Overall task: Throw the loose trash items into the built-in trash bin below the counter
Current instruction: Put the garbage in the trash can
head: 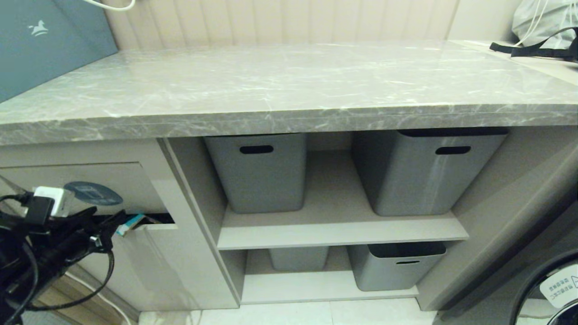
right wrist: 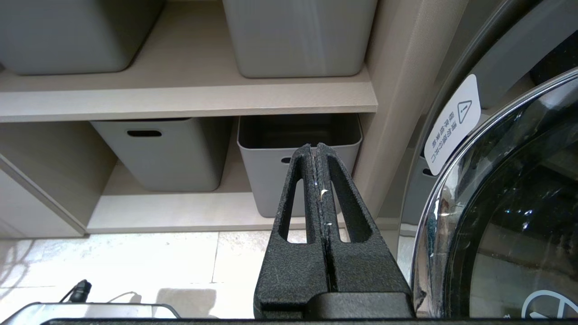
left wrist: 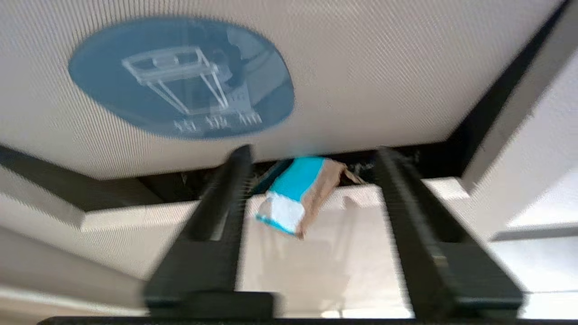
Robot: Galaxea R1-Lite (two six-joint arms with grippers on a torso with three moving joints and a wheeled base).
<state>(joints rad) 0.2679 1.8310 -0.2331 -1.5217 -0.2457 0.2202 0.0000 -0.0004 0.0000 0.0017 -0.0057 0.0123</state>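
Surveying the head view, you found the counter (head: 289,81) bare and the left gripper (head: 106,232) at the built-in trash bin (head: 90,183). Left wrist: jaws apart, cardboard scrap (left wrist: 300,194) lodged in the slot just beyond the fingertips, apparently unfinished. Right wrist: right gripper (right wrist: 316,151) closed, idle.

Grey marble-look worktop (head: 289,85) with white veins and thick front edge; teal panel (head: 45,40) at far left, black strap (head: 533,48) at far right. Below: upper shelf (head: 338,225) bearing two grey tubs (head: 259,174), lower shelf (head: 316,286) bearing two more.
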